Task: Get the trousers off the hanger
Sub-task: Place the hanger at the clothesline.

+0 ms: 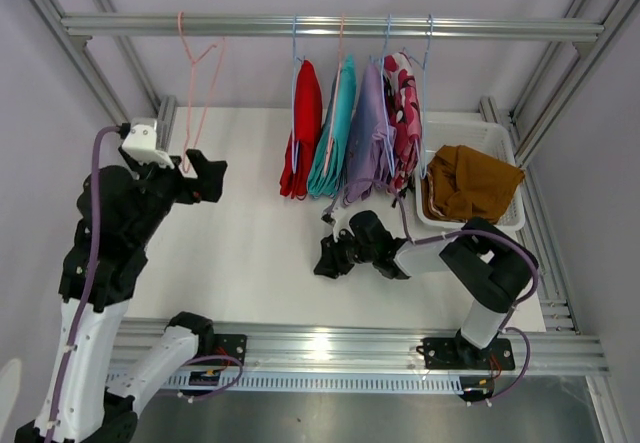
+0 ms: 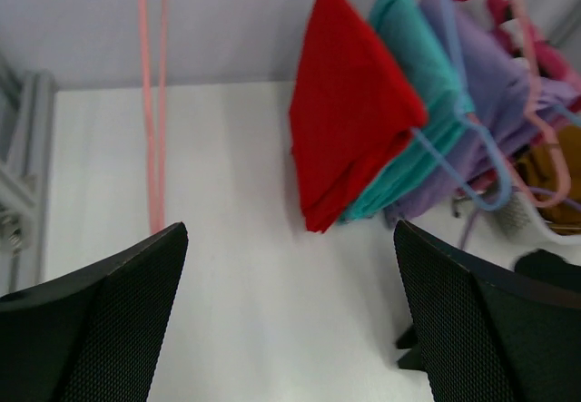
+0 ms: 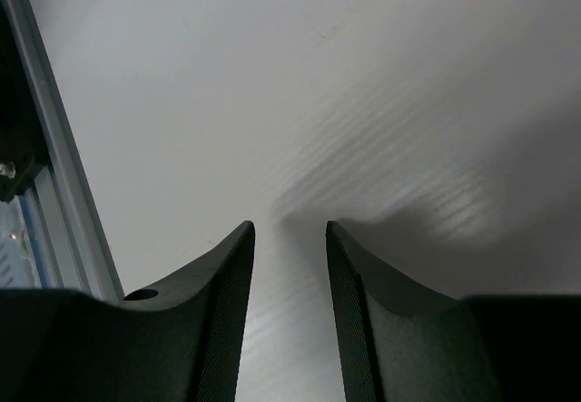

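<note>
Jaws wide and empty, the left gripper (image 1: 205,177) hovers beside a bare pink hanger (image 2: 144,84). To its right hang the red trousers (image 1: 305,128), teal pair (image 1: 333,135), lilac pair (image 1: 368,133) and camouflage pair (image 1: 405,113), each drooping lengthwise from the rail (image 1: 480,29). The right gripper (image 1: 330,258), slightly parted and holding nothing, sits low by their hems, probably nearer. Beyond it, the mustard pair (image 1: 470,183) fills a basket (image 1: 508,141).

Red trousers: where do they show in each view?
Top external: red trousers hang upper centre, leftmost of the hung pairs.
Left wrist: red trousers hang right of centre, upper half.
Right wrist: not in it.
Shared landmark: teal trousers hanging right beside them, in both those views.
</note>
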{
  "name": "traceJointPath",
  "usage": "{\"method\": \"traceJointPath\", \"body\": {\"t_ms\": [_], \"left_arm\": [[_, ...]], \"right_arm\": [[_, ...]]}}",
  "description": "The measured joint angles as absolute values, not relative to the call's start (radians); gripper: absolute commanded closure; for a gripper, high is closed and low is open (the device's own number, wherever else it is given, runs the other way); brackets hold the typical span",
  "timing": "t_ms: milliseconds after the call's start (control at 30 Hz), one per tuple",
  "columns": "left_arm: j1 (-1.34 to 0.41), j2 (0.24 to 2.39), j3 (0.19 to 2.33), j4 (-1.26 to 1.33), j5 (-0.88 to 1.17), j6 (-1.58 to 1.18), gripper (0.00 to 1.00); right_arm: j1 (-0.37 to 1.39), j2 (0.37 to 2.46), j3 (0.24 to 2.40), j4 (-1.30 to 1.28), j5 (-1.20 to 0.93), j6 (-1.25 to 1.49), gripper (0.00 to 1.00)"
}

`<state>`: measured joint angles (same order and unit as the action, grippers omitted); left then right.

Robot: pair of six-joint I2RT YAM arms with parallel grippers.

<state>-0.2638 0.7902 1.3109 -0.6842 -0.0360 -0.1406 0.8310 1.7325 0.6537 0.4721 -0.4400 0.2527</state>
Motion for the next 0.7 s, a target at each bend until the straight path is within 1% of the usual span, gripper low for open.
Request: {"method": "traceJointPath", "body": {"t_ms": [133, 267, 533, 700], "left_arm": [[-0.281, 0.787, 1.311, -0.620, 0.113, -0.167, 0.01], [-0.301, 0.878, 1.310, -0.542, 0.208, -0.189, 0.01], [-0.323, 1.127, 1.316, -0.405, 0.304, -0.263, 0.00], [-0.325, 1.220, 1.321, -0.310, 0.367, -0.305, 0.00]], "right_arm": [[0.831, 1.787, 0.704, 0.485, -0.484, 0.274, 0.55], [0.829, 1.818, 0.719, 0.517, -0.533, 0.295, 0.53], [0.823, 1.848, 0.740, 0.530, -0.574, 0.326, 0.52], [0.823, 1.866, 0.757, 0.531, -0.589, 0.340, 0.52]]}}
